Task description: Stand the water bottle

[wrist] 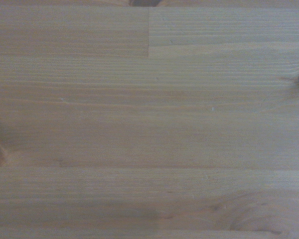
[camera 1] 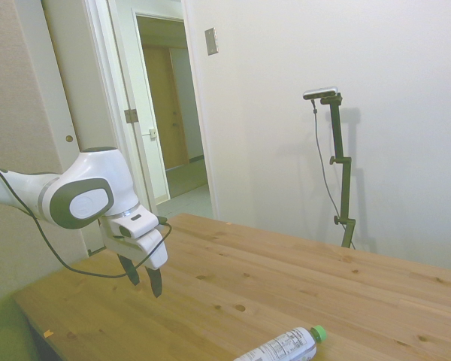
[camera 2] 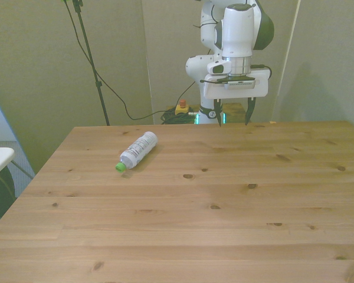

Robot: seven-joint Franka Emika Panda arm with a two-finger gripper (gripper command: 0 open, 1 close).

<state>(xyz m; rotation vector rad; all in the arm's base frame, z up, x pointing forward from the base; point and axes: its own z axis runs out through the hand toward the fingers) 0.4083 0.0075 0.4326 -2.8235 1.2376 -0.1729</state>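
On the wooden table (camera 2: 224,200), toward ten o'clock in the front view, the water bottle (camera 2: 138,150) lies on its side — clear plastic, white printed label, green cap (camera 2: 121,167) pointing near seven o'clock. Well apart, the gripper (camera 2: 231,116) hangs above the far edge — fingers spread, holding nothing.

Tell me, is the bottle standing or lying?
Lying. The bottle rests on its side on the table, its green cap pointing sideways.
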